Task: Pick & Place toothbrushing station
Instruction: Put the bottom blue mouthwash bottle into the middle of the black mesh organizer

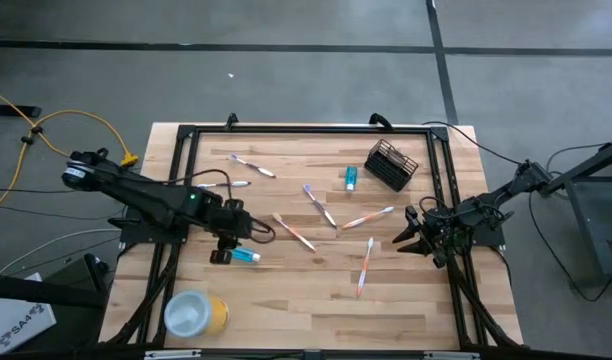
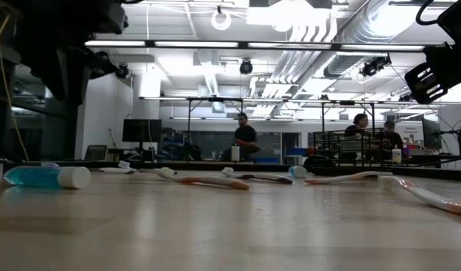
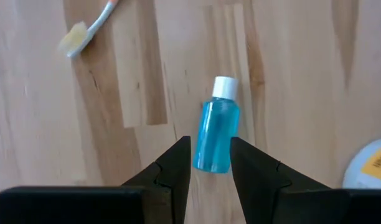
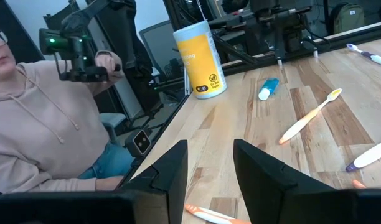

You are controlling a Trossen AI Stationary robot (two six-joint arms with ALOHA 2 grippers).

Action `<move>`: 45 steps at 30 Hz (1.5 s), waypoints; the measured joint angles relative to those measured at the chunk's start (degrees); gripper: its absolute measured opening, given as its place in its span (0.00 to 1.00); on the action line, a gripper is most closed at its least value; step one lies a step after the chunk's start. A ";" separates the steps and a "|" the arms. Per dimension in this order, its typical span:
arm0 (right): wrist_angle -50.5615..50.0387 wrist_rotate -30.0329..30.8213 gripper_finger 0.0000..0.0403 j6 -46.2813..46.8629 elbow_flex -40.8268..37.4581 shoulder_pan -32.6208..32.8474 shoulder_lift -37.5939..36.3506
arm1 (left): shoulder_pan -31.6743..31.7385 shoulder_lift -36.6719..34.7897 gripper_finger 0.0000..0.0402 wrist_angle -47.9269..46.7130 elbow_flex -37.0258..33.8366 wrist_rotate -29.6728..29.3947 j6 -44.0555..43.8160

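Observation:
A small blue tube with a white cap (image 3: pixel 216 134) lies on its side on the wooden table (image 1: pixel 316 300); it also shows in the high view (image 1: pixel 244 256) and the low view (image 2: pixel 46 176). My left gripper (image 3: pixel 210 146) is open and hovers above the tube's bottom end, a finger to either side, clear of it. The black wire-mesh holder (image 1: pixel 391 163) stands at the far right, with a second blue tube (image 1: pixel 352 178) lying beside it. Several toothbrushes (image 1: pixel 319 205) lie scattered across the middle. My right gripper (image 1: pixel 408 236) is open and empty above the table's right side.
A yellow cylinder with a white top (image 1: pixel 196 313) stands near the front left corner. A black frame (image 1: pixel 306 130) runs around the table's edges. A person in a pink hoodie (image 4: pixel 47 124) sits beyond the table's near edge. Bare wood lies along the near edge.

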 joint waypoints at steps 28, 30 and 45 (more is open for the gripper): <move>0.00 -0.01 0.30 0.00 -0.02 -0.01 0.01 | -5.10 15.19 0.27 1.15 7.15 0.55 1.17; 0.00 -0.01 0.30 0.00 0.00 -0.02 0.01 | -5.68 15.87 0.27 2.76 7.15 0.52 2.35; 0.00 -0.02 0.30 0.00 0.00 0.00 0.01 | -6.21 16.47 0.27 5.29 7.06 -1.32 0.67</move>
